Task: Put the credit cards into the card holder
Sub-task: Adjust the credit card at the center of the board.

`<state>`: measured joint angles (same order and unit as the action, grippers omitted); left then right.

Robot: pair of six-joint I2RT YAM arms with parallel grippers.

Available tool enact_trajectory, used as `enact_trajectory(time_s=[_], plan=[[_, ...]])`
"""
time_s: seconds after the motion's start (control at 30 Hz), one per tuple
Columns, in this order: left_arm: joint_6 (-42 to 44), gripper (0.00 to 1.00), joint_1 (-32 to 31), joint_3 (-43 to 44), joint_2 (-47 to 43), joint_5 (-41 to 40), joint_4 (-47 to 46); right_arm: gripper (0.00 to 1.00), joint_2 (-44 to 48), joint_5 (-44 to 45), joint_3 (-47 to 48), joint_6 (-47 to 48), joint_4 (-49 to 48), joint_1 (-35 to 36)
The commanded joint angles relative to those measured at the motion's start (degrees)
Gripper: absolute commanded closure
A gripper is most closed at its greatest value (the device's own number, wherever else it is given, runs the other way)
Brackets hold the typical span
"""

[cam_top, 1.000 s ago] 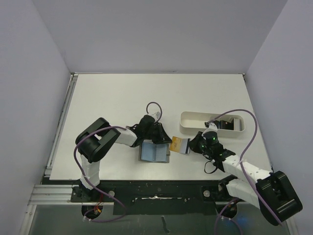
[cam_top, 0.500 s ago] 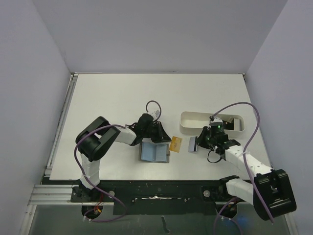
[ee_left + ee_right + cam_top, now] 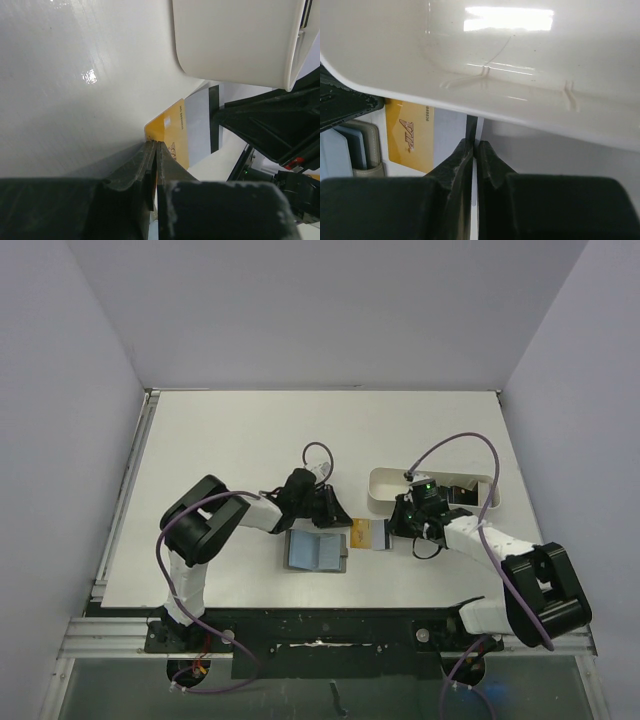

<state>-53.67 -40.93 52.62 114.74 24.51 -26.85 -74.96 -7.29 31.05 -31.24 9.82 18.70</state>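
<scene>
Right arm (image 3: 470, 537) has swung beside the tray (image 3: 378, 490), pincer (image 3: 392, 531) gripping the card (image 3: 366, 534).

The white tray (image 3: 235, 45) is cut off by the left wrist view's top edge. The near end of the gold card (image 3: 171, 134) is hidden by the left claw (image 3: 155, 150).

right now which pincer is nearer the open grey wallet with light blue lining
Left. The left pincer sits just beyond the open grey wallet's far right corner; the right pincer is further right, past the flat gold card lying beside it.
</scene>
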Motion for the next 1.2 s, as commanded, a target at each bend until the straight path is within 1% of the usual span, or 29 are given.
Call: enact_trajectory(time_s=[0.0,0.3,0.4,0.6,0.7,0.87,1.03,1.17], plan=[[2.68,0.97,-0.38,0.38,2.59,-1.74,3.33,1.0,-2.68,1.55,0.91,3.63,2.66,3.19],[2.91,0.97,-0.38,0.2,2.91,-1.93,3.51,1.0,-2.08,-0.27,0.83,4.53,-0.37,4.43],[2.66,0.97,-0.38,-0.16,2.9,-1.92,3.15,1.0,-0.78,-0.94,-0.44,1.26,-2.95,4.43],[1.5,0.97,-0.38,-1.53,2.77,-1.58,1.92,1.0,0.43,-6.44,-6.7,-8.25,-16.36,4.55],[1.57,0.97,-0.38,-1.8,2.49,-1.7,2.05,1.0,0.53,-8.67,-7.54,-9.02,-19.42,4.42],[2.0,0.97,-0.34,-1.75,1.75,-2.0,3.05,1.0,2.58,-10.29,-7.13,-5.91,-16.63,4.06],[3.73,0.93,0.26,-0.45,0.86,-2.42,5.62,1.0,3.34,-8.33,-4.14,-0.86,-7.6,2.42],[4.76,0.92,0.9,1.3,1.68,-2.3,6.53,1.0,0.09,-5.69,0.79,2.1,0.7,1.82]])
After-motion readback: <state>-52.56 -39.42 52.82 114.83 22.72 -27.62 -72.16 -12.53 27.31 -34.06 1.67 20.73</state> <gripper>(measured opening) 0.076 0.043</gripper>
